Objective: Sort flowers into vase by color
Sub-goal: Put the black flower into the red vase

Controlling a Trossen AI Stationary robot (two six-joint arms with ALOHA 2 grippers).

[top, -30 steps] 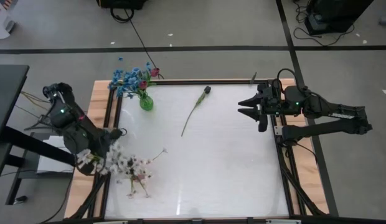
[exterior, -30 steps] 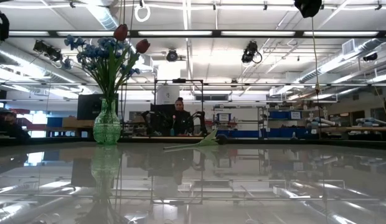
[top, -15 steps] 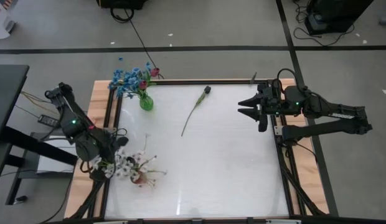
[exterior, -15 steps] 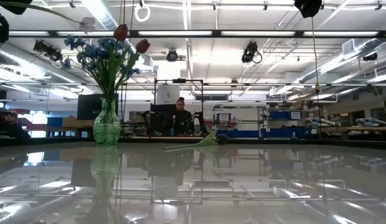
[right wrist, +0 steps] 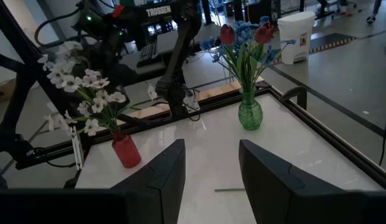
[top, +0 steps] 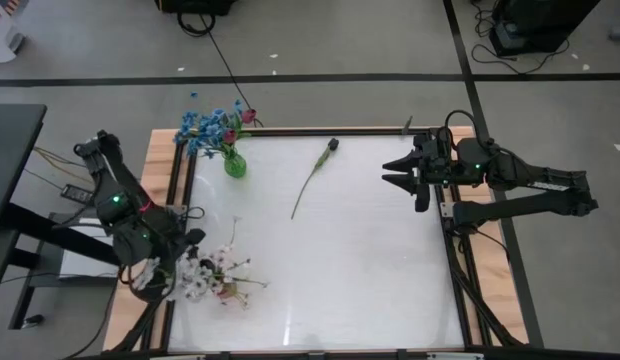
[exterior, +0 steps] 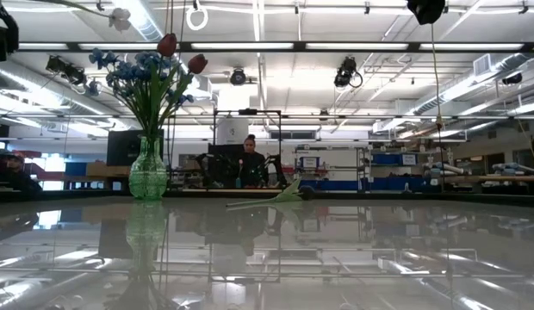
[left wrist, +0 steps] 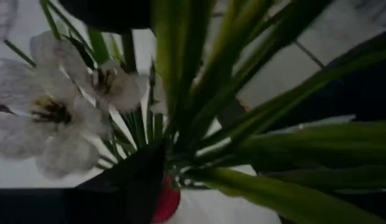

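My left gripper (top: pixel 180 243), jaws parted, hangs over the white blossom spray (right wrist: pixel 81 87) in the small red vase (right wrist: pixel 126 150) near-left; brushing stems could tip it. Right gripper (top: pixel 393 172) waits open, far-right.

The left arm reaches in from the table's (top: pixel 320 290) left edge, and its gripper (top: pixel 175 262) sits over the near-left corner; its fingers are parted, though whether they are still moving cannot be judged. The right arm extends from the table's right edge. The right gripper (top: pixel 395 172) hovers over the far-right area, fingers (right wrist: pixel 165 177) parted, pointing toward the table centre.
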